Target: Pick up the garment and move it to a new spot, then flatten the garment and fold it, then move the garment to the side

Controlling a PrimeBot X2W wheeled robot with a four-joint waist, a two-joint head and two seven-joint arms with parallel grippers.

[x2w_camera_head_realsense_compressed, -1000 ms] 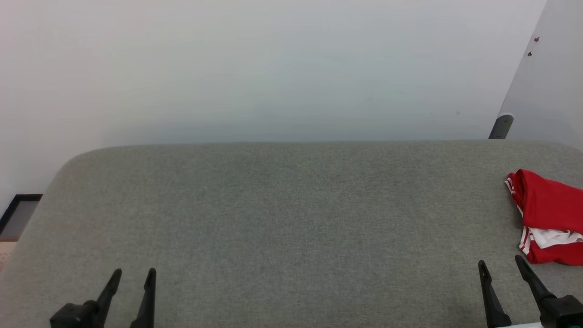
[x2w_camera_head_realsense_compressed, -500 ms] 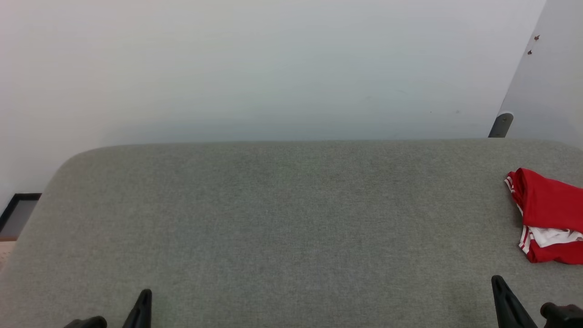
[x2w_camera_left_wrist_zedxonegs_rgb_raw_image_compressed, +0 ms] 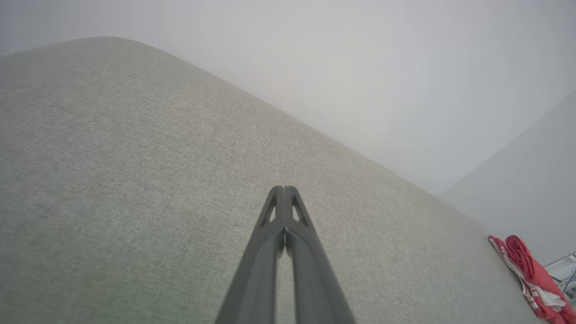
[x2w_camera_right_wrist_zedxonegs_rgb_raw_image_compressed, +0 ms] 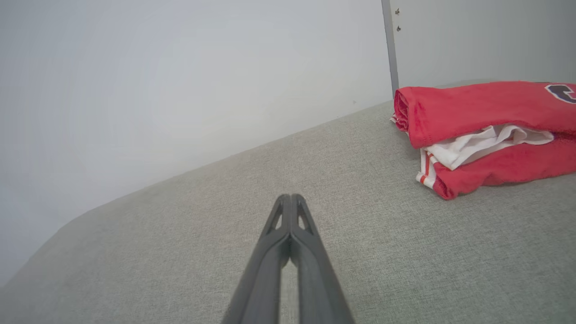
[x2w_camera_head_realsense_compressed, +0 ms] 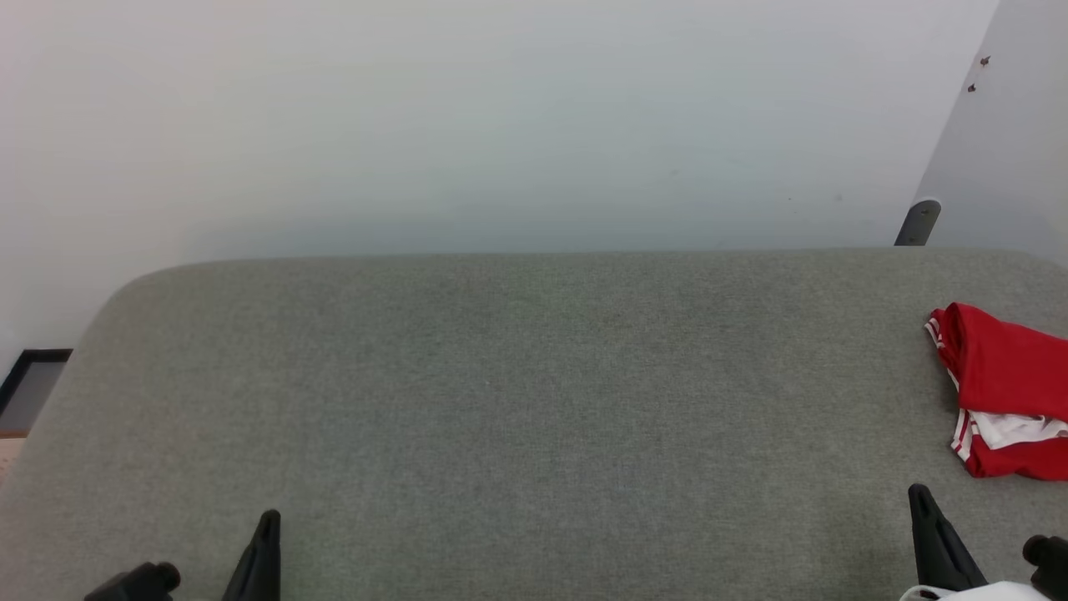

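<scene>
Left tool (x2w_camera_left_wrist_zedxonegs_rgb_raw_image_compressed: 284, 189), right tool (x2w_camera_right_wrist_zedxonegs_rgb_raw_image_compressed: 291, 196) closed, empty; grey fabric surface (x2w_camera_head_realsense_compressed: 534, 401), garment (x2w_camera_head_realsense_compressed: 1001, 376) rightward; white wall (x2w_camera_head_realsense_compressed: 501, 125).

Folded red garment (x2w_camera_head_realsense_compressed: 1001, 376) at right edge of grey fabric surface (x2w_camera_head_realsense_compressed: 534, 376); left gripper (x2w_camera_head_realsense_compressed: 268, 522), right gripper (x2w_camera_head_realsense_compressed: 919, 494) at near edge.

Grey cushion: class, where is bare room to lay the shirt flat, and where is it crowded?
Free: the left and middle of the cushion, from its rounded left edge to the shirt, back to the wall. Crowded: the right end, where the folded shirt lies.
</scene>
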